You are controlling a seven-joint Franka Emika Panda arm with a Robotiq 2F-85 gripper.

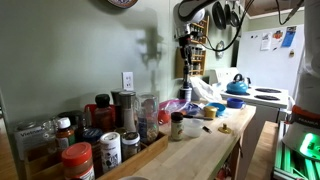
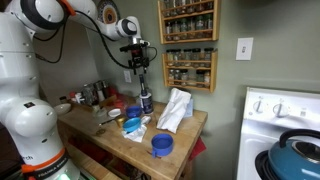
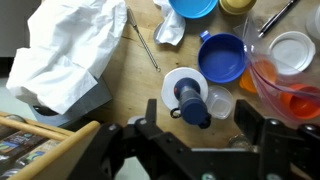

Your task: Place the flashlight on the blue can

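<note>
I had the claw (image 3: 195,130) released, spread either side of the upright flashlight (image 3: 190,100), on top of the blue can (image 2: 162,145): grasp, carry and placing seemingly done.

Crumpled white cloth (image 3: 65,50) on wooden counter (image 3: 135,95); blue kettle (image 2: 300,155) on stove (image 2: 272,105); wall spice rack (image 2: 190,45).

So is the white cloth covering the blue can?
No, in an exterior view the blue can stands uncovered, clearly apart from the white cloth.
</note>
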